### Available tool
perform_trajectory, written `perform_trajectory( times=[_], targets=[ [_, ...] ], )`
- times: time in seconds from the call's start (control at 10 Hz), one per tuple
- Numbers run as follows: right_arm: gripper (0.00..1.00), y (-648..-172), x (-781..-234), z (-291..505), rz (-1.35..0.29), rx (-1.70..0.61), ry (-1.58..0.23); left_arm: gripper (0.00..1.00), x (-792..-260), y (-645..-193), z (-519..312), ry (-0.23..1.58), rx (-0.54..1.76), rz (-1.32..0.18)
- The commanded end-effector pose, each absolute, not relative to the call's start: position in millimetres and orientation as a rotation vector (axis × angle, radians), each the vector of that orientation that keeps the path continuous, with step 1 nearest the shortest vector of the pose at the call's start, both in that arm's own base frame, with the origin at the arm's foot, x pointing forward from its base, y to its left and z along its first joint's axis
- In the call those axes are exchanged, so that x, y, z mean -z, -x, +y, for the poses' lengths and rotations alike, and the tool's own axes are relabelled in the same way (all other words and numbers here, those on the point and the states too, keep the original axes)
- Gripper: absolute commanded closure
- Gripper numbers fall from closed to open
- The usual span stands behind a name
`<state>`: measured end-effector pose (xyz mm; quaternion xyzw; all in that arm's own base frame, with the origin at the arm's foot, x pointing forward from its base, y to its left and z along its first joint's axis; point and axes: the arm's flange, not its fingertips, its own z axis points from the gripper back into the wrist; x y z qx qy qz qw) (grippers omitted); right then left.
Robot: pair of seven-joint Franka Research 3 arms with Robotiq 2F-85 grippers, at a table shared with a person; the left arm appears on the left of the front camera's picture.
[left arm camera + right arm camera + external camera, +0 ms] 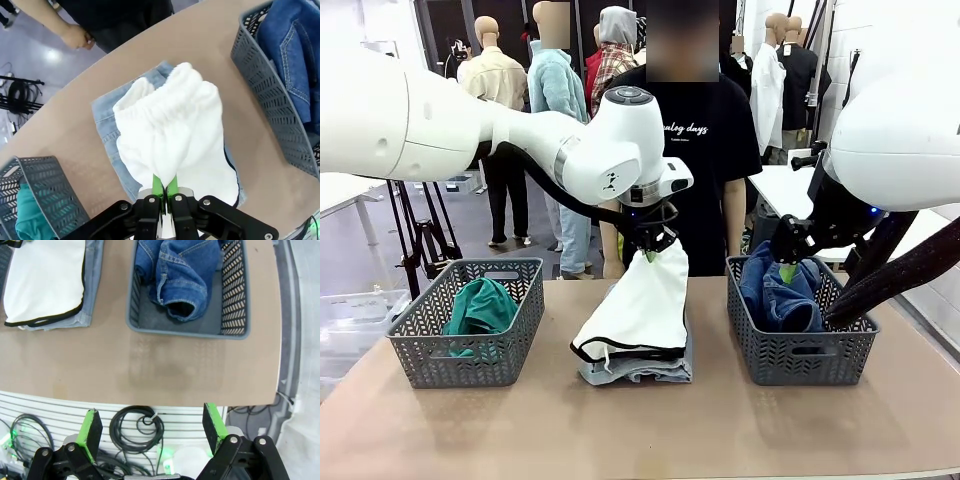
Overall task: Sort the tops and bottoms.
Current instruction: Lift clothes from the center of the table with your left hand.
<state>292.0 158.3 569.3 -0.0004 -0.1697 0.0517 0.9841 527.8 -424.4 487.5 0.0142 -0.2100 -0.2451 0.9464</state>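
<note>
1. From the front, the left gripper (648, 252) hangs over the middle of the table (640, 430) with the white shirt (642, 300) draping down from it; the left wrist view adds the pinch itself, its green pads (158, 186) pressed together on a bunched fold of white cloth, and a person's hand (75, 36) past the far edge.
2. The right wrist view looks down from above; it gives the black trim running round the white shirt's lower end, and cables (137, 425) below the table's near edge.
3. The white shirt is soft and gathered into pleats at the top; its lower end rests on the pale denim shorts (650, 368), which lie folded flat on the table between the two baskets.
4. The teal shirt (480, 308) sits crumpled in the left basket (465, 360); the dark jeans (780, 290) are heaped in the right basket (800, 355), one leg opening showing from above.
5. The left arm reaches in from the left, its wrist turned down and fingers pointing at the table; the right gripper (150, 412) has its fingers spread wide with nothing between them, near the table's front edge on the jeans side.
</note>
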Motion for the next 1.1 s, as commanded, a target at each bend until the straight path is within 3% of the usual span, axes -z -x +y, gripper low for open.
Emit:
perform_trajectory(
  times=[0.0,0.2,0.4,1.0],
  targets=[
    [0.0,-293,-570,158,-0.339,-0.106,-0.004,1.0,-511,-511,-416,-0.072,0.463,-0.508],
    [0.0,-293,-570,158,-0.339,-0.106,-0.004,1.0,-561,-497,-434,-0.224,0.466,-0.631],
    [0.0,-293,-570,158,-0.339,-0.106,-0.004,1.0,-592,-484,-442,-0.273,0.45,-0.656],
    [0.0,-293,-570,158,-0.339,-0.106,-0.004,1.0,-594,-488,-432,-0.227,0.488,-0.657]
  ],
)
